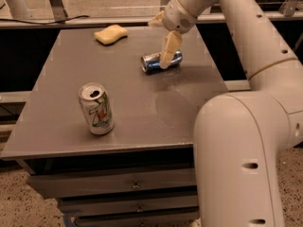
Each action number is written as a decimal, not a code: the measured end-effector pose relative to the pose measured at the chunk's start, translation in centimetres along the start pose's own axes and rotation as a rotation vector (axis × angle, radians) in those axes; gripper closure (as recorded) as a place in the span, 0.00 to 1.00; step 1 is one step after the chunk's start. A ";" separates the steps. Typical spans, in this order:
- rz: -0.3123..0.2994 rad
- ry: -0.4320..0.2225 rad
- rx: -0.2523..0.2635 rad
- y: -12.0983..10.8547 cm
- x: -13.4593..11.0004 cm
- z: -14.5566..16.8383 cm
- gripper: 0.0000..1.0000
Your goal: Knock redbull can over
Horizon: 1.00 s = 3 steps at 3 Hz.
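Redbull can on its side, claw released over it

Redbull can (152, 63) lay flat on the grey table (142, 108), in the far right part, silver end facing left. The gripper (158, 42) hung just above it with its fingers spread, holding nothing. One finger (170, 46) pointed down across the can's middle. Whether the tip touched metal could not be told. The white 7UP can (96, 109) stood upright, well apart, near the front left. A yellow sponge (111, 34) sat at the far edge.

Judgement: knock-over looked done. Risk: a can on its side rolls easily. A drag of the lowered finger during retreat might send it toward the right edge and off. Lifting straight up first seemed safest.
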State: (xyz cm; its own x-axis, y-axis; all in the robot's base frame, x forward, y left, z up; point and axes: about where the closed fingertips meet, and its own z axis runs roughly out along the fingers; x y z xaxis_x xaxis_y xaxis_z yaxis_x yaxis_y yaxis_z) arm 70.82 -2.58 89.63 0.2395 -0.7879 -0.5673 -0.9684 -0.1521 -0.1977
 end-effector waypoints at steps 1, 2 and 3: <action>0.123 -0.113 0.058 1.6 2.0 -3.1 0.00; 0.275 -0.226 0.126 4.4 5.4 -6.4 0.00; 0.406 -0.352 0.198 7.1 7.8 -9.4 0.00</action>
State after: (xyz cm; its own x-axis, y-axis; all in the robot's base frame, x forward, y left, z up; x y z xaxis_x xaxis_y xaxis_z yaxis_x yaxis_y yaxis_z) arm 65.19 -15.44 91.32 -0.1075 -0.5080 -0.8546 -0.9642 0.2628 -0.0349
